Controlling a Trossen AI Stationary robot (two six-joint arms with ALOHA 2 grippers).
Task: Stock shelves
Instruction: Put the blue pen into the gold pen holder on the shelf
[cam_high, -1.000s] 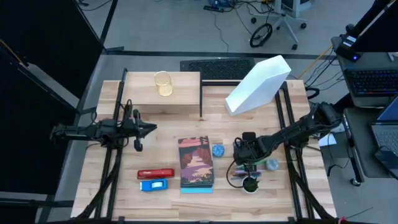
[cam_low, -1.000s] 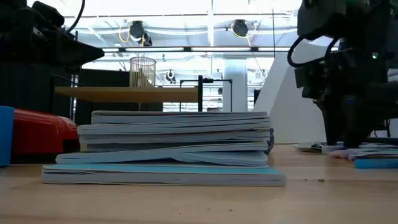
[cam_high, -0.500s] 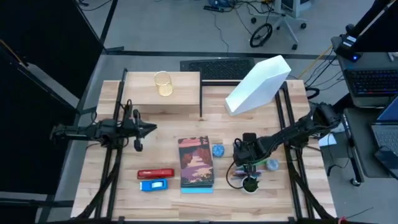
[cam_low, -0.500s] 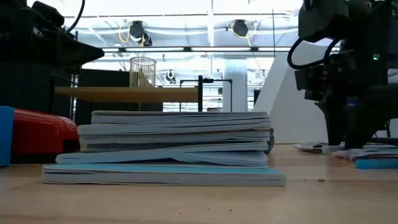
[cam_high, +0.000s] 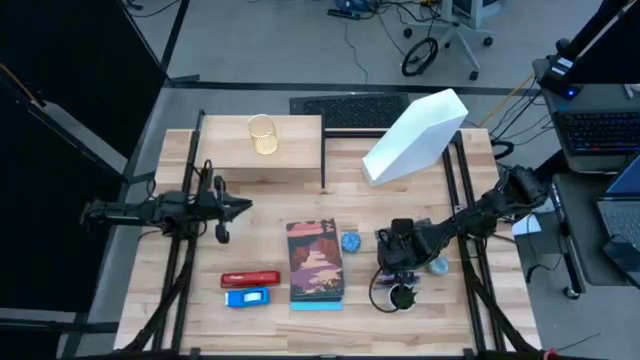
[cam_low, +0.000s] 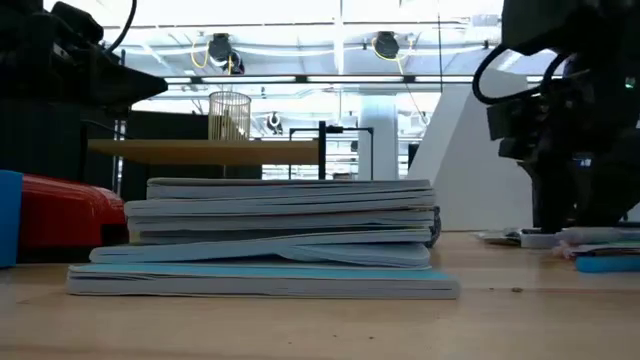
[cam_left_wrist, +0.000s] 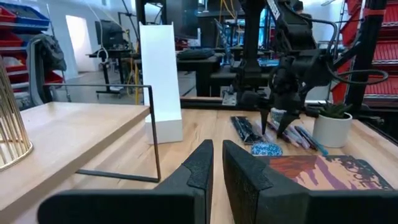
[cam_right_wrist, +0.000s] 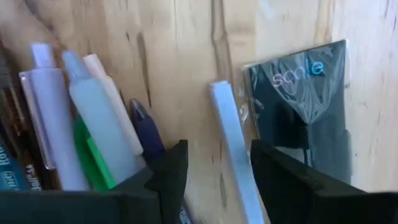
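Shifting nearer, right gripper (cam_high: 402, 272) now straddles pens (cam_right_wrist: 93, 137).

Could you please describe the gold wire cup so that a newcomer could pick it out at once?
Start at the low light-wood shelf on thin black legs at the table's far left. The gold wire cup stands upright on top of it. It is the only thing on that shelf, and its see-through wire wall sets it apart from the solid white file holder.
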